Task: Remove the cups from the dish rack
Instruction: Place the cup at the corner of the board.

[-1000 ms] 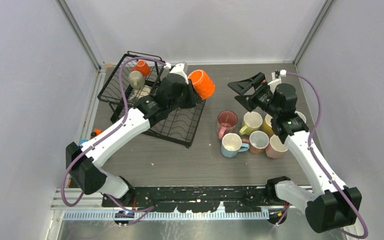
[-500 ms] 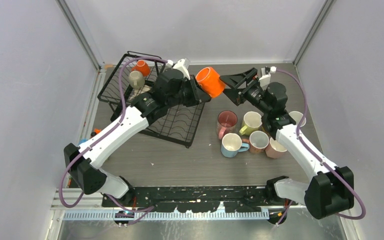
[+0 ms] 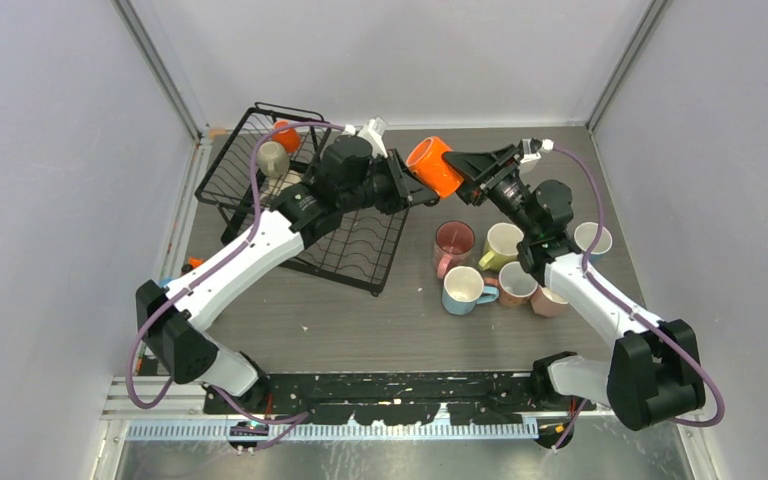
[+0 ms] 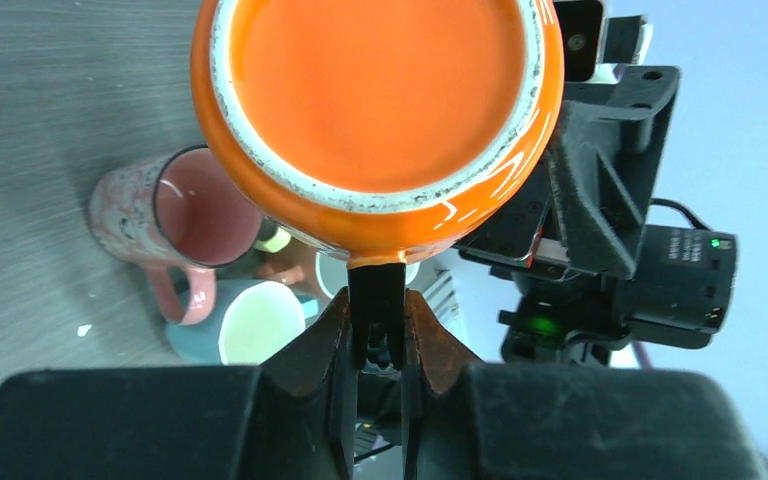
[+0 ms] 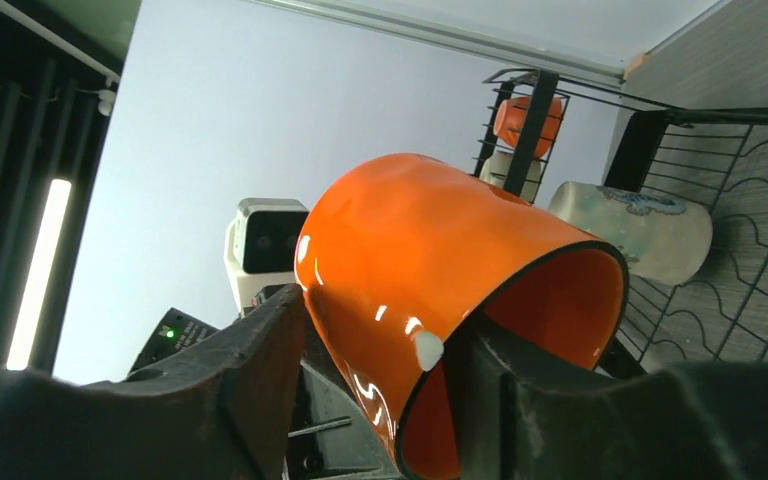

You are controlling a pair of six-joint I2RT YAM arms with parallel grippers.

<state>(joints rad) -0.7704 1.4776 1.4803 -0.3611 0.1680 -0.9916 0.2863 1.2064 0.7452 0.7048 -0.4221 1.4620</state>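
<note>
A grey wood-grain table (image 3: 360, 330) is boxed in by plain pale walls (image 3: 390, 50) at 9, 12 and 3 o'clock. Metal posts (image 3: 160, 70) stand in the corners at 11 and 1 o'clock. In the right wrist view, a long light strip (image 5: 38, 270) glows at 9 o'clock.

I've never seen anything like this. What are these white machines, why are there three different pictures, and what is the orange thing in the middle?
They are two robot arms, a left arm and a right arm, bolted to the near edge of a table. Each ends in a two-finger gripper. The wide picture looks down from above. The other two come from a small camera on each wrist, so you see that arm's own fingers up close.

The left gripper is clamped on an orange mug, apparently by its handle, and holds it in the air. The right gripper has one finger inside the rim and one outside. They are closing but not pinching it yet.

On the table is a black wire dish rack with a smaller orange mug and a beige mug in its basket. Beside it is a cluster of mugs.
</note>
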